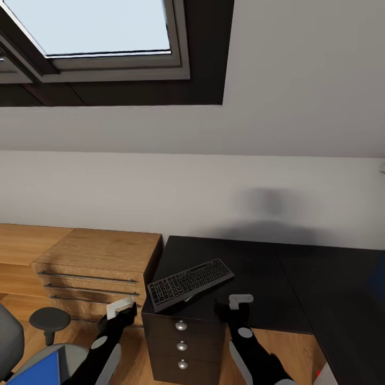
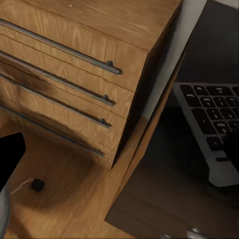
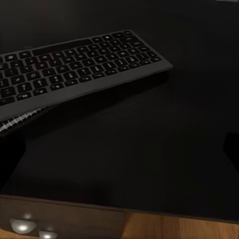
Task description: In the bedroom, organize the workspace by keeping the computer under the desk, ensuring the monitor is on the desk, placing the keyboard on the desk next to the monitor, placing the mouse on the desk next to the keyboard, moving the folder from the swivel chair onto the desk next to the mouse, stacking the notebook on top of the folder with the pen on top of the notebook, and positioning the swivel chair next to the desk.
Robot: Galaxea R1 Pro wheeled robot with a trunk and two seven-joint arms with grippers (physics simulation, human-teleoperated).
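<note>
Nearest, low left: one chair (image 1: 13, 342) with one blue folder (image 1: 37, 371) on its seat, not yet moved. Two pincers: left pincer (image 1: 122, 310) hangs off the table's left end before the wooden chest (image 1: 101, 267); right pincer (image 1: 235, 306) hovers over the table (image 1: 278, 278) near edge. Neither holds anything; how far apart their jaws are cannot be told. One keyboard (image 1: 191, 282) lies on the table's near left corner, over a spiral-bound booklet edge (image 3: 17, 121), probably the notebook. Most steps remain.
</note>
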